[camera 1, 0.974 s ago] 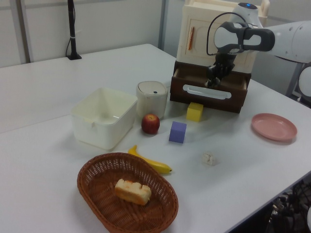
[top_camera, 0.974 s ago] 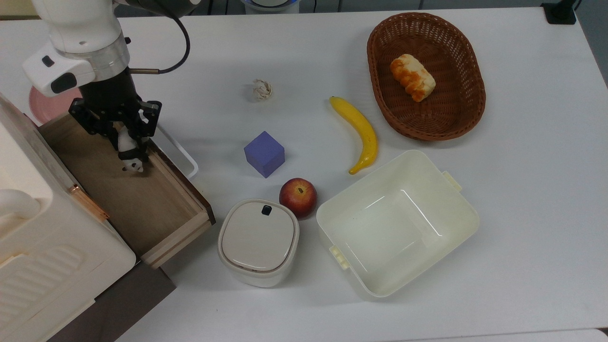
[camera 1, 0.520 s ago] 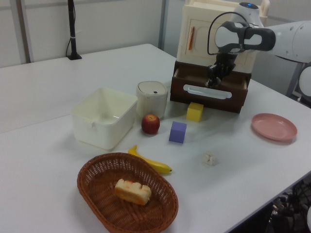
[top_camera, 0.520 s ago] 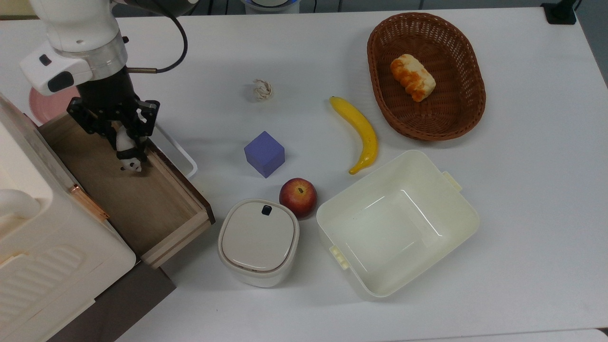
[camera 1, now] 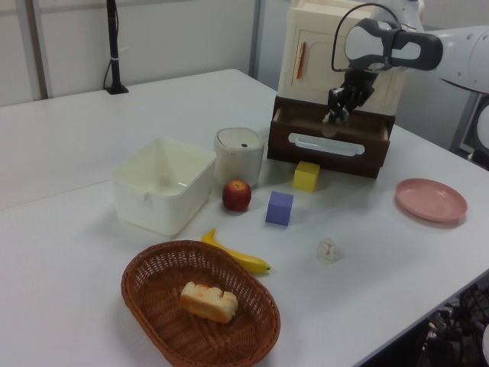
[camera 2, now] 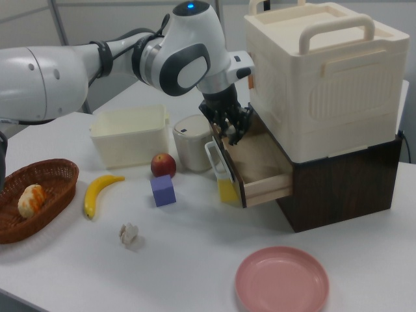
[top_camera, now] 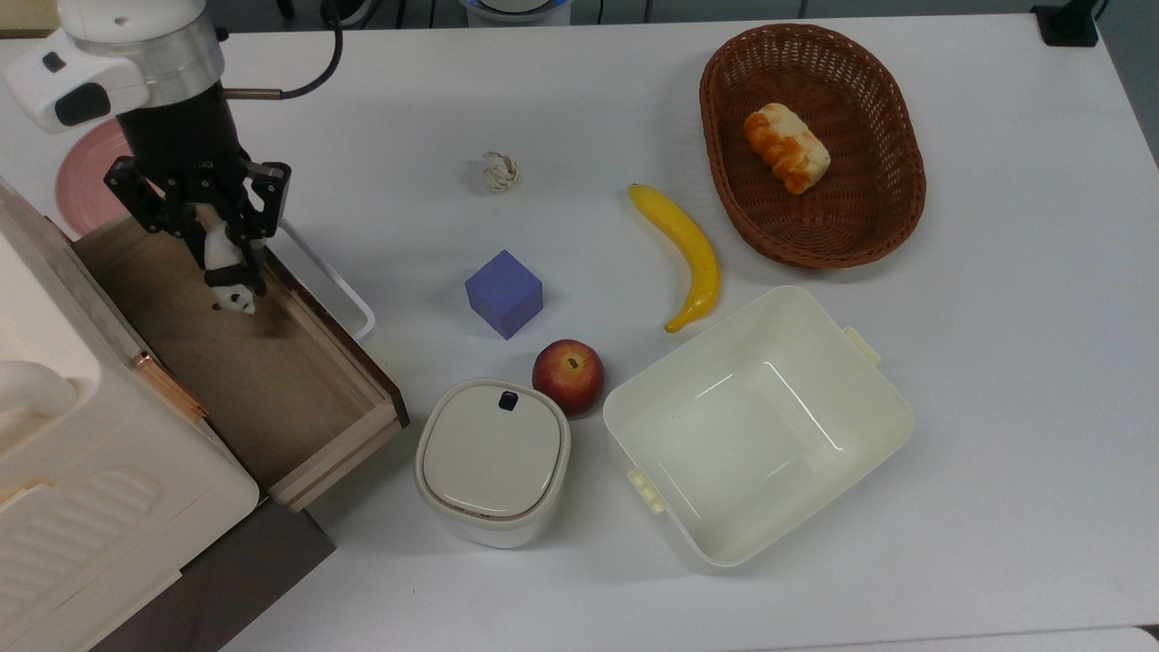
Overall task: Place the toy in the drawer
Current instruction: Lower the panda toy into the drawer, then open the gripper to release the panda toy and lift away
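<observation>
No brand, label or writing can be read on anything here. The cream cabinet [camera 2: 325,78] sits on a dark brown base, and the drawer [top_camera: 299,398] stands pulled out from it: a long light-wood box with a dark brown front and a white loop handle [top_camera: 335,290]. On the white table [top_camera: 996,362] lie, from larger to smaller, an open cream tub [top_camera: 892,426], a brown wicker basket [top_camera: 896,136] with a bread roll [top_camera: 786,147] in it, a lidded white container [top_camera: 493,462], a pink plate [camera 2: 283,281], a banana [top_camera: 686,254], a purple cube [top_camera: 503,292], an apple [top_camera: 568,375] and a small beige woven ball [top_camera: 499,170]. In the left view a yellow block [camera 1: 306,176] lies just in front of the drawer. The gripper [top_camera: 226,272] hangs over the open drawer, its black fingers clenched around the toy [top_camera: 228,288], a small black-and-white panda held head down above the drawer's wooden floor, near the front end.
</observation>
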